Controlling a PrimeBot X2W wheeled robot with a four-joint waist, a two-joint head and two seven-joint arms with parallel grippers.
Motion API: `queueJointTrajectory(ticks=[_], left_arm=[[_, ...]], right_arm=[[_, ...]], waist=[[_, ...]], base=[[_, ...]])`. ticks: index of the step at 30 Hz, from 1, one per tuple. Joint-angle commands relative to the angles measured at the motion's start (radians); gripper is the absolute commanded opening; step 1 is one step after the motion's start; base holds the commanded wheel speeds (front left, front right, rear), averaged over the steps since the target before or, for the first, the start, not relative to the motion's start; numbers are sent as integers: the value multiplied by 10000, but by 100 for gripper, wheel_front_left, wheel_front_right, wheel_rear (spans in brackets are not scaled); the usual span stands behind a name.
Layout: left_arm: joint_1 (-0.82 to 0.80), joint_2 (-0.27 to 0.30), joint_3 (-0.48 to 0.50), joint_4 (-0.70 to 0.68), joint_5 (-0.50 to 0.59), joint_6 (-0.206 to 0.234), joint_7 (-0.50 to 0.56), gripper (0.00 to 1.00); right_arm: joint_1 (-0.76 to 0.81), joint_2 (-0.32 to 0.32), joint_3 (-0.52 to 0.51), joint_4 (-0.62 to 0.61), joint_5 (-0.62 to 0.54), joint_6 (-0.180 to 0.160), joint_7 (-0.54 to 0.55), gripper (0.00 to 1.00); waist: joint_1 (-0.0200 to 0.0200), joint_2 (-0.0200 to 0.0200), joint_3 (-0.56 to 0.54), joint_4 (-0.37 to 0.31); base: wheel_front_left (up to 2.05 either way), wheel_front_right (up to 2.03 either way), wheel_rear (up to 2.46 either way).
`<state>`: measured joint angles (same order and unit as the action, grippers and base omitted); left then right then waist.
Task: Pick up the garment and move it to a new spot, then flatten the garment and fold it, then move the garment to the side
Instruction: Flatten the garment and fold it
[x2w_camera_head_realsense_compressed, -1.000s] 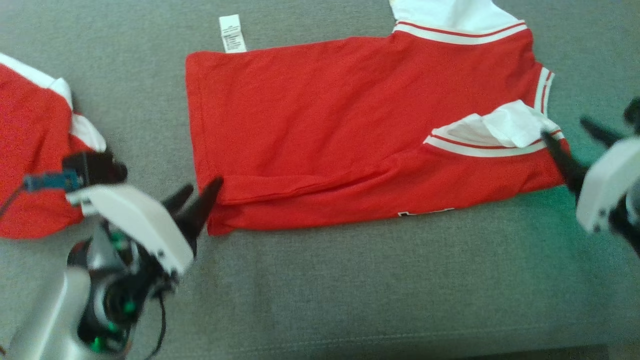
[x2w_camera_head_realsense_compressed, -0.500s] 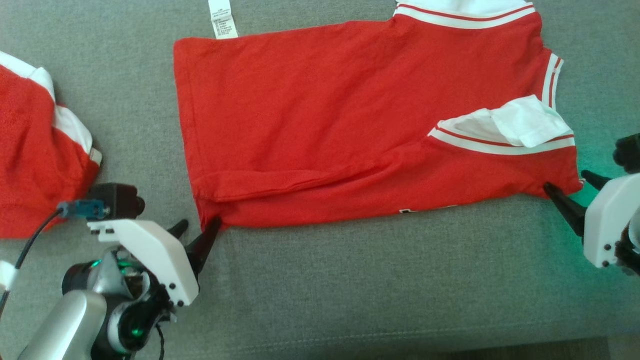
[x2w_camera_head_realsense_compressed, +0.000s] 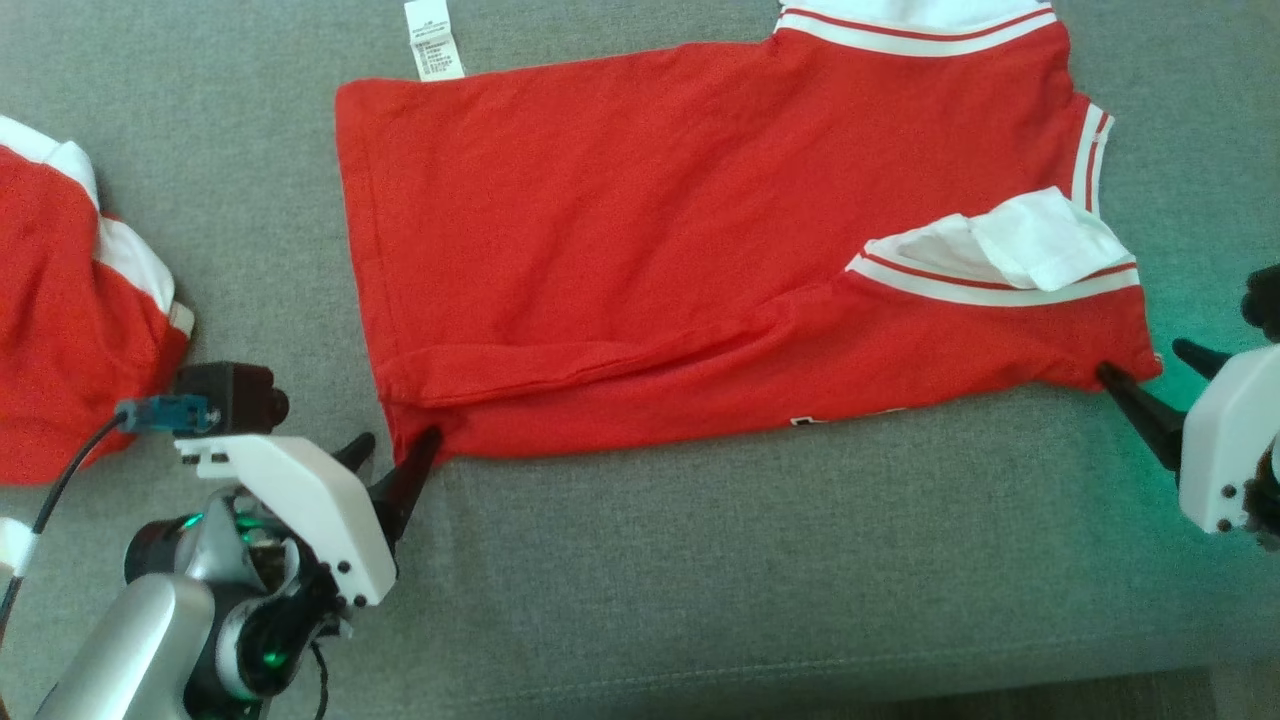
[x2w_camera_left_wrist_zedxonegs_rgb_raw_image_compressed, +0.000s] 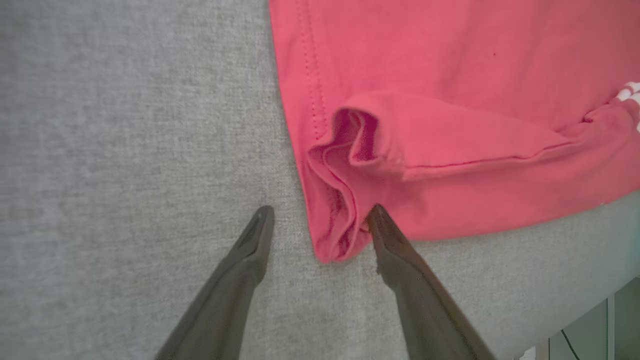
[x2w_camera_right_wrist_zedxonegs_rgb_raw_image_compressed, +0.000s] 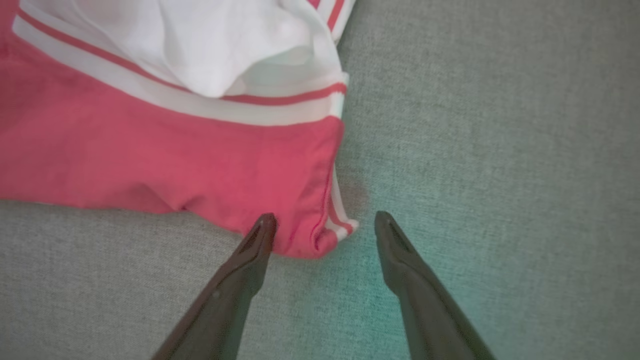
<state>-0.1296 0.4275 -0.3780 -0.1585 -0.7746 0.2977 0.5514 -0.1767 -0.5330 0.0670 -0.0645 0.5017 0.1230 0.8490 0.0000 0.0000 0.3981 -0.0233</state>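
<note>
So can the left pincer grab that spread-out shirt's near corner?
Probably yes: the left pincer stands open, a bunched corner of the red shirt lies between its fingers, and nothing blocks it.

Red garment (x2w_camera_head_realsense_compressed: 640, 250) w/ white trim, folded lengthwise, flat on grey surface.

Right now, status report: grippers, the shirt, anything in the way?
Left gripper open around near left corner of red polo shirt. Right gripper open around its near right corner. Second red garment apart, far left.
</note>
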Motion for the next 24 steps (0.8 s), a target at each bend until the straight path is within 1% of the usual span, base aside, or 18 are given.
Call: queueJointTrajectory(ticks=[1,5,6,7,8,10,13,14,15,21,24], left_arm=[[-264,185,321,-58,6,-63,-14,100],[-301,183,251,19,-54,-159,45,100],[-332,174,204,51,-62,-204,70,68],[-376,168,146,87,-62,-266,90,28],[-419,140,115,132,-71,-309,81,0],[-477,85,47,221,-139,-455,68,0],[-441,44,51,295,-271,-581,32,0],[-397,57,62,317,-340,-644,35,0],[-280,101,142,319,-516,-766,24,0],[390,265,562,58,-1106,-934,-68,0],[809,278,669,-186,-1320,-972,-145,0]], right_arm=[[83,-285,56,-347,11,77,83,100],[-149,8,434,-162,105,77,309,100],[-226,83,538,-112,147,77,365,100],[-297,125,664,-92,202,77,394,100],[-366,188,725,-80,273,77,356,65],[-440,302,796,-52,420,77,275,0],[-389,201,911,-90,557,77,214,0],[-311,85,939,-110,624,77,190,0],[-100,-223,973,-182,811,77,163,0],[760,-1069,485,-245,1307,77,185,0],[1208,-1288,159,-251,1509,77,231,0]], waist=[[0,0,42,-6],[0,0,134,-23],[0,0,155,-15],[0,0,171,4],[0,0,178,23],[0,0,138,49],[0,0,25,56],[0,0,-45,63],[0,0,-190,68],[0,0,-623,28],[0,0,-833,21]], base=[[0,0,0],[0,0,0],[0,0,0],[0,0,0],[0,0,0],[0,0,0],[0,0,0],[0,0,0],[0,0,0],[0,0,0],[0,0,0]])
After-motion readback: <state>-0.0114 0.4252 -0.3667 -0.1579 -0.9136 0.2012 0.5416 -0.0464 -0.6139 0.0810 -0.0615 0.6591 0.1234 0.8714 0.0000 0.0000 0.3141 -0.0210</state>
